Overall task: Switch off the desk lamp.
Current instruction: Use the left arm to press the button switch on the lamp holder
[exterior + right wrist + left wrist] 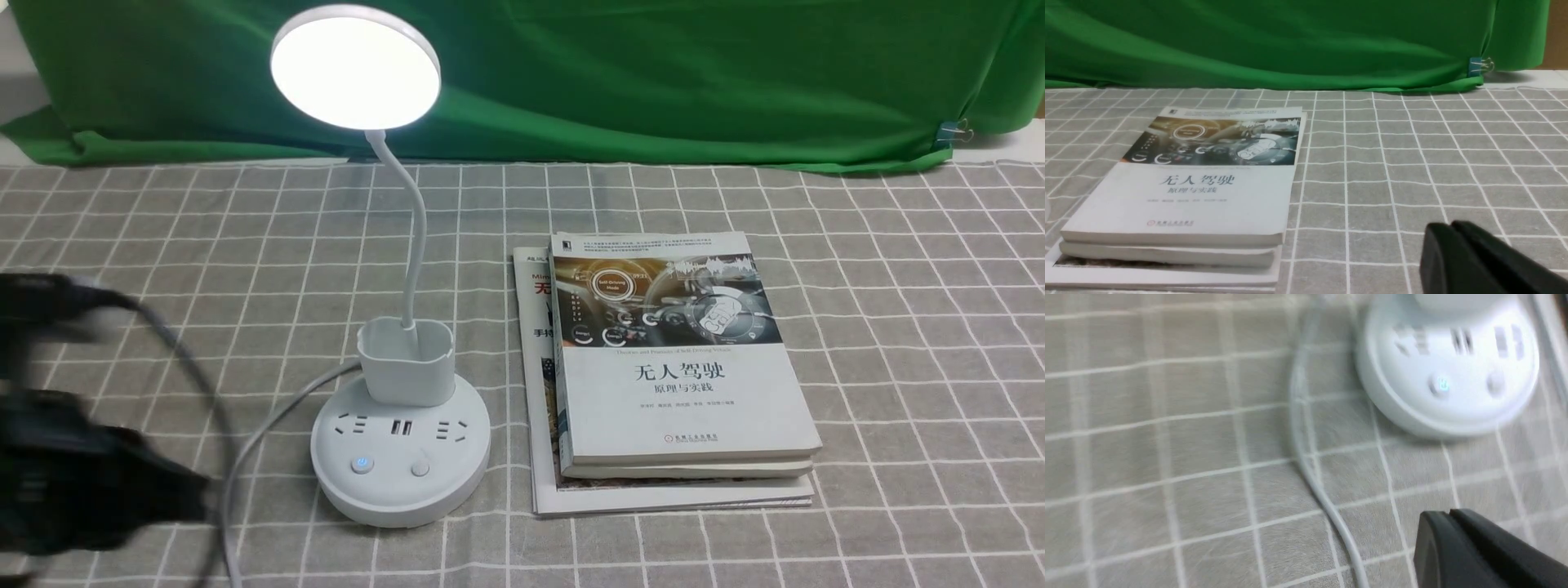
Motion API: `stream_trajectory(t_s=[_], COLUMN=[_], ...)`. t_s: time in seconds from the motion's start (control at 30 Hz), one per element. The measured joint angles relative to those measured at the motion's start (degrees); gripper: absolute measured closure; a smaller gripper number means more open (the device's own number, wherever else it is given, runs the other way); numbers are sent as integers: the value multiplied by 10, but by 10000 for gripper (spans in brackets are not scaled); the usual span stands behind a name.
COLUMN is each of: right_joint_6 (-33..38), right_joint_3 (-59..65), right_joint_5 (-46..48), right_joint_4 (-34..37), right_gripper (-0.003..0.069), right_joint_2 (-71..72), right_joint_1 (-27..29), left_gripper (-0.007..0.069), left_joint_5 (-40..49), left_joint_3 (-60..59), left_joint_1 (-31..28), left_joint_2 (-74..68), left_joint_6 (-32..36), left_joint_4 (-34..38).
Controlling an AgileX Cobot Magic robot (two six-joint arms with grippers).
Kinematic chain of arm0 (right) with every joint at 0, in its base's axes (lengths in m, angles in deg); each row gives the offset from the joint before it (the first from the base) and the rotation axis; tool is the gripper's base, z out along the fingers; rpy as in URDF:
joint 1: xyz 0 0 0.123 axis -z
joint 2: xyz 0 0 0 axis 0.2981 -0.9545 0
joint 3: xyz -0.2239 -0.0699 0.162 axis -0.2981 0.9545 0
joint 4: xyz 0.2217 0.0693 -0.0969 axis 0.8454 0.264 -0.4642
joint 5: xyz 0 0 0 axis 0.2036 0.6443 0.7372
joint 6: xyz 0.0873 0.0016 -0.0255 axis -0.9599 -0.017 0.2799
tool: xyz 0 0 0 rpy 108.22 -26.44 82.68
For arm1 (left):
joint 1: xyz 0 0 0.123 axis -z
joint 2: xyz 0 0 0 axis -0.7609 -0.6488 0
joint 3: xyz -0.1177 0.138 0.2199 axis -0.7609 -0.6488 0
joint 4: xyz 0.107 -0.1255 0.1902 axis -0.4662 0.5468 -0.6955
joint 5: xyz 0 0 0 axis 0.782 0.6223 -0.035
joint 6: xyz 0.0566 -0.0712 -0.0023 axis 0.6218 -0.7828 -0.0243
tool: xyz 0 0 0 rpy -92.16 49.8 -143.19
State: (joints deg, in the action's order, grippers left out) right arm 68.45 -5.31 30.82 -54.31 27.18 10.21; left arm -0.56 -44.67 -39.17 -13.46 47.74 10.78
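Observation:
The white desk lamp (400,457) stands left of centre on the checked cloth. Its round disc head (356,67) glows brightly. The gooseneck rises from a small cup at the back of the round base's top. The base has sockets and two buttons; the left button (361,465) shows a blue light, and the base also shows in the left wrist view (1447,375). My left gripper (184,494) is a blurred black shape at the lower left, just left of the base and apart from it. In the left wrist view its fingers (1449,516) are shut and empty. My right gripper (1449,226) is shut and empty above bare cloth.
The lamp's white cable (261,433) curves from the base toward the front edge, passing between my left gripper and the base. A stack of three books (669,367) lies right of the lamp. A green cloth backdrop (653,73) hangs along the far side.

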Motion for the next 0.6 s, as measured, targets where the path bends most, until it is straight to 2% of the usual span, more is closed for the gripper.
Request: stream_trajectory(t_s=[0.13, 0.27, 0.33, 0.5, 0.6], right_joint_6=[0, 0, 0, 0, 0], right_joint_3=[0, 0, 0, 0, 0], right_joint_5=[0, 0, 0, 0, 0], right_joint_4=[0, 0, 0, 0, 0], right_gripper=[622, 622, 622, 622, 622], right_joint_2=[0, 0, 0, 0, 0], right_joint_1=[0, 0, 0, 0, 0], left_gripper=[624, 624, 624, 624, 624], left_joint_5=[-9, -14, -17, -17, -18], left_joint_3=[30, 61, 93, 155, 189], left_joint_1=[99, 160, 208, 261, 275], left_joint_2=[-102, -160, -202, -262, -293], left_joint_6=[-77, -130, -177, -240, -256], left_joint_4=[-67, -87, -93, -115, -122])
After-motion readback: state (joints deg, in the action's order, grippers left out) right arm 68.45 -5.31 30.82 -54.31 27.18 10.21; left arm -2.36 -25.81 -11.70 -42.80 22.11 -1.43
